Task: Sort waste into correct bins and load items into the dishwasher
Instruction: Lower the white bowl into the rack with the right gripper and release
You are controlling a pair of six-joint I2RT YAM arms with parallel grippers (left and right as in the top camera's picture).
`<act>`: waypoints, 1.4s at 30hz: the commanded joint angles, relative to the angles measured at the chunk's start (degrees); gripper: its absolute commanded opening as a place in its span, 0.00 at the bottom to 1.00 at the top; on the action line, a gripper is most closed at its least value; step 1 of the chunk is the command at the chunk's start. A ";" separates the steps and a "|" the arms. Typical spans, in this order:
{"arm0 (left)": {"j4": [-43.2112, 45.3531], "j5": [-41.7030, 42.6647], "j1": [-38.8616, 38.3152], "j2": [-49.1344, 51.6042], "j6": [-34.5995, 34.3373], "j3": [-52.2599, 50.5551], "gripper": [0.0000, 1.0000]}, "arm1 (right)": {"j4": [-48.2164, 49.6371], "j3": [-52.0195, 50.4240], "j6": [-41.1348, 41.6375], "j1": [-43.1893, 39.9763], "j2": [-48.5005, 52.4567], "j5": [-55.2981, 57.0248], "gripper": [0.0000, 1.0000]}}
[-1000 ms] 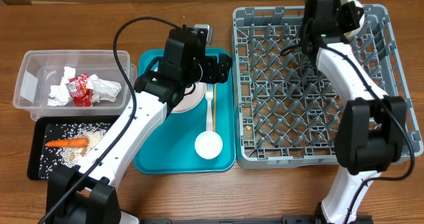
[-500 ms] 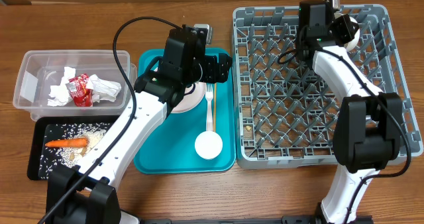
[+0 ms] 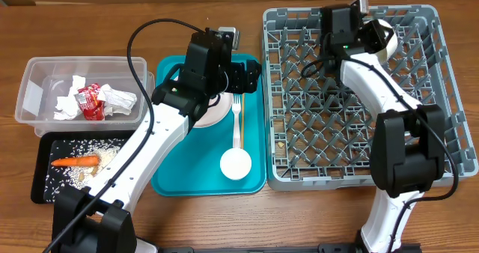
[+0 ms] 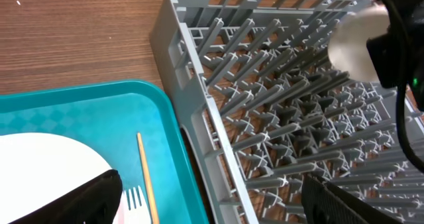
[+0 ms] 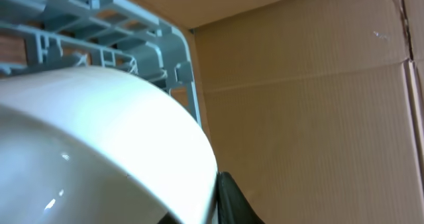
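Brown wooden tabletop (image 3: 112,13), plain cardboard wall (image 5: 318,85) behind. Over the back row of the grey dish rack (image 3: 322,133), right of centre: 1 white bowl (image 3: 383,42), smooth and glossy, held tipped above the upright pegs (image 4: 265,85). At the bowl's rim, the right gripper (image 3: 368,34): 1 dark finger (image 5: 232,201) against the rim in the wrist view, the other hidden by the bowl; holding the bowl. Over the far end of the teal tray (image 3: 194,171), beside the rack's left wall, the left gripper (image 4: 212,184): jaws spread wide, nothing between them.

On the teal tray, 4 items: 1 pale round plate (image 3: 218,112), largely under the left arm (image 3: 150,141); 1 white plastic fork (image 3: 237,126), tines toward the far side; 1 thin wooden stick (image 4: 147,177) just beside the fork; 1 small round white vessel (image 3: 235,164) near the front edge, bowl or cup not clear.

In the clear plastic tub (image 3: 90,62), 3 pieces of waste: 2 clumps of crumpled white napkin (image 3: 118,99), 1 red snack wrapper (image 3: 91,102) between them. In the black tray (image 3: 39,193), just in front of the tub: 1 orange carrot (image 3: 75,162) lying flat, pale crumbs (image 3: 93,174) scattered around it.
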 commanded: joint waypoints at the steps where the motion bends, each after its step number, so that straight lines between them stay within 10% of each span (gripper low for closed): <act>1: -0.33 -1.95 -0.07 0.13 1.51 0.44 0.89 | -6.19 -0.39 9.49 1.77 0.11 -4.07 0.15; 8: -0.33 -1.90 -0.07 0.13 1.51 0.46 0.89 | -10.47 -0.37 12.96 2.05 0.04 -4.04 0.54; 20: -0.90 -1.95 -0.07 0.13 1.51 0.46 0.88 | -11.08 -0.37 12.96 8.57 -1.66 -3.85 0.88; 36: -6.38 2.99 2.16 0.11 -3.17 0.46 0.87 | -22.10 -0.37 31.95 7.34 -21.18 -21.94 0.95; 42: -21.92 -3.96 1.79 0.11 -4.00 0.46 0.91 | -27.71 -0.37 38.42 4.70 -27.30 -35.54 0.96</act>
